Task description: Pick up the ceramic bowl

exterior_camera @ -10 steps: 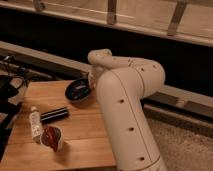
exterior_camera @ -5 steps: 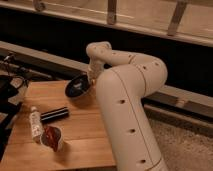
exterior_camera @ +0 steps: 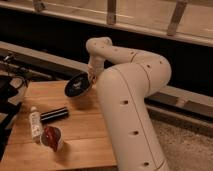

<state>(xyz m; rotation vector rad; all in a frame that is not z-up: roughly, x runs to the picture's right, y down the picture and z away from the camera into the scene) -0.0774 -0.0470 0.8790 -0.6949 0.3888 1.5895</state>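
The ceramic bowl point(exterior_camera: 77, 85) is dark, round and glossy. It is tilted with its inside facing the camera, above the far edge of the wooden table point(exterior_camera: 82, 135). My gripper point(exterior_camera: 91, 77) is at the bowl's right rim, at the end of the white arm point(exterior_camera: 130, 95), and is shut on that rim. The bowl's shadow falls on the table below it.
A black cylinder point(exterior_camera: 54, 115), a white tube point(exterior_camera: 35, 123) and a small white cup with red contents point(exterior_camera: 51, 138) lie on the table's left half. Dark gear and cables point(exterior_camera: 7, 90) stand at the left. A dark wall and ledge run behind.
The bowl has gone from held slightly tilted above the table to tilted further and lifted higher. The arm's wrist has risen with it.
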